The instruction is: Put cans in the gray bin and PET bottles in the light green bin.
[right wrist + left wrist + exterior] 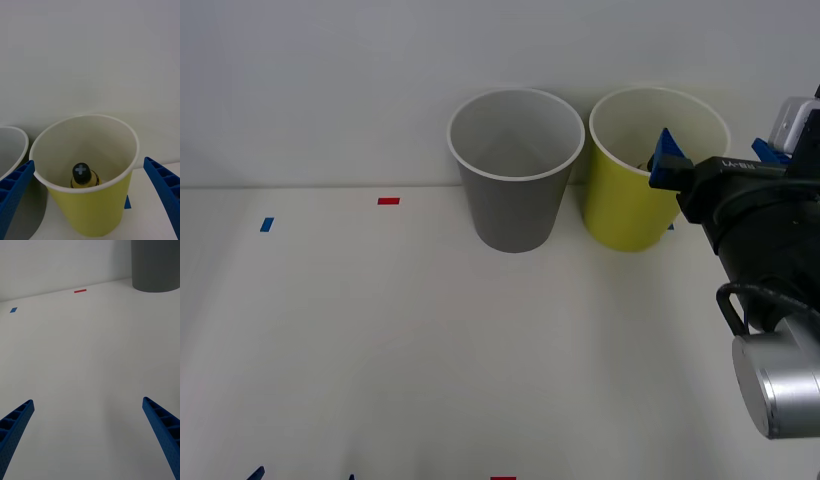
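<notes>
PET bottle (pixel 82 176) in light green bin (pixel 90 210), label mostly hidden; right gripper (pixel 90 195) open

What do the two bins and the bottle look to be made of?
The gray bin and light green bin look like thin moulded plastic or coated paper, matte with white rolled rims. The bottle seems plastic, with a black screw cap and yellow label.

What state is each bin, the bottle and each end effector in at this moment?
gray bin: upright on the table, nothing visible inside.
light green bin: upright beside the gray one, holding the bottle.
PET bottle: inside the light green bin, standing roughly upright, black cap on.
right end effector: open, holding nothing, fingers near the light green bin.
left end effector: open, holding nothing, above bare table.
</notes>
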### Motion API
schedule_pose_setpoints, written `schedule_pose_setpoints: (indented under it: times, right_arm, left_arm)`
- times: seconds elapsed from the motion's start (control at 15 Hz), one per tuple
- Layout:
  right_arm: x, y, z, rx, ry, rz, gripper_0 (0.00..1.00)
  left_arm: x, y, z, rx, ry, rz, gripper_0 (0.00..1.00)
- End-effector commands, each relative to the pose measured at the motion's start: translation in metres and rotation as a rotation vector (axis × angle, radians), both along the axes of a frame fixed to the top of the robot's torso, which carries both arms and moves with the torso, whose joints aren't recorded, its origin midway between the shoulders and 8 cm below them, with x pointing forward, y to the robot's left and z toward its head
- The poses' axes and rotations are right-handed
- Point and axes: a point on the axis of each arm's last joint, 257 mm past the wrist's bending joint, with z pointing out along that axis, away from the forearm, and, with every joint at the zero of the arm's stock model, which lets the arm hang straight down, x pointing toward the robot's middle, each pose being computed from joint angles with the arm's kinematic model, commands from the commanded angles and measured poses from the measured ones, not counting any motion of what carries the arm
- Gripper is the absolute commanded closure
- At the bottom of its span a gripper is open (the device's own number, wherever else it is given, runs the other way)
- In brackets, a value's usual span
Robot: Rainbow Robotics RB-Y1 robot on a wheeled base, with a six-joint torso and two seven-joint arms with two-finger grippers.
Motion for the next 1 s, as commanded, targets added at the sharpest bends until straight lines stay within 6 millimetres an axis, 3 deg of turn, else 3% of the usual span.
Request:
schedule_pose_setpoints:
  times: [0.07, 0.4, 0.67, 1.0]
  right_arm:
    - [-0.02, -0.006, -0.027, -0.001, 0.037, 0.019, 0.0]
    - [-0.043, -0.013, -0.062, 0.039, 0.07, 0.016, 0.0]
    - [-0.052, -0.007, -0.069, 0.048, 0.082, 0.011, 0.0]
    - [-0.055, -0.02, -0.083, -0.033, 0.089, -0.005, 0.0]
  left_arm:
    - [0.0, 0.0, 0.0, 0.0, 0.0, 0.0, 0.0]
    - [0.0, 0.0, 0.0, 0.0, 0.0, 0.0, 0.0]
    - [0.0, 0.0, 0.0, 0.0, 0.0, 0.0, 0.0]
    - [0.0, 0.0, 0.0, 0.0, 0.0, 0.0, 0.0]
